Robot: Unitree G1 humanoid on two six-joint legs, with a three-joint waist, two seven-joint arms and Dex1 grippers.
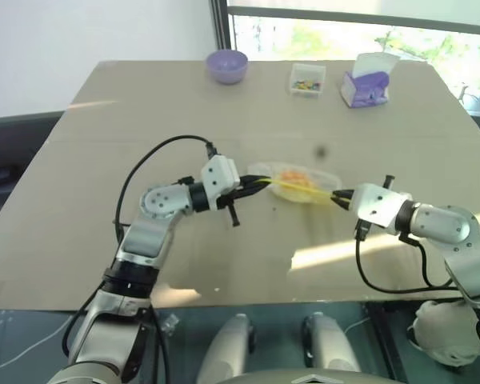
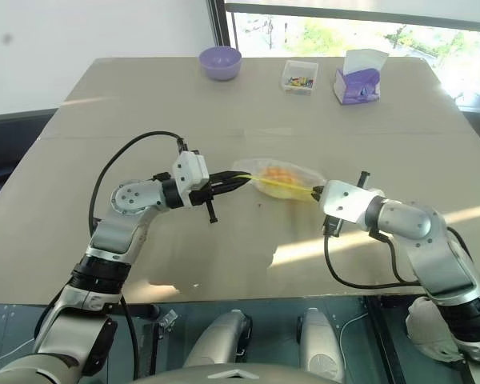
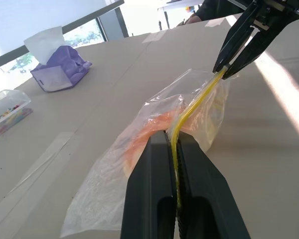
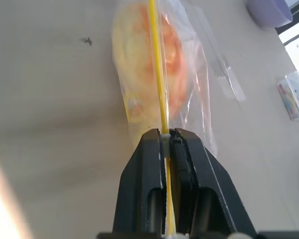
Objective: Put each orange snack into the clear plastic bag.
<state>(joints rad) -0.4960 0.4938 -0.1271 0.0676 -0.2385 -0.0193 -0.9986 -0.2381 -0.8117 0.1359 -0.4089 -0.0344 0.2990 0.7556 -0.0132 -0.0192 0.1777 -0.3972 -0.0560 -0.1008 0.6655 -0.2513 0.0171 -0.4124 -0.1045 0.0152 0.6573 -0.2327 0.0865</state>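
left eye view: the clear plastic bag (image 1: 298,183) hangs stretched between the two arms, above the middle of the beige worktop (image 1: 144,120). the left claw (image 1: 258,185) is clenched on one end of the bag's yellow seal strip (image 1: 302,190), and the right claw (image 1: 338,197) is clenched on the other end, so the strip runs taut from one to the other. the orange snack (image 1: 292,176) sits inside the bag, seen through the film just behind the strip. far from the bag, along the worktop's back edge, stand a purple bowl (image 1: 226,66), a small clear box (image 1: 307,79) of coloured bits and a purple-and-white tissue packet (image 1: 366,82), in that order from the robot's left to its right

right eye view: the same layout; the bag is held between the claws and the snack shows orange inside it

left wrist view: this arm's two black fingers (image 3: 152,189) are closed together with the yellow strip pinched between them. beyond them the bag bulges with the snack inside, and at the bag's far end the other claw grips the strip. the tissue packet and the clear box lie well beyond the bag

right wrist view: this arm's fingers (image 4: 142,184) are pressed shut on the strip, which runs straight away across the bag; the snack lies within the bag under the strip, and the bowl is far beyond it
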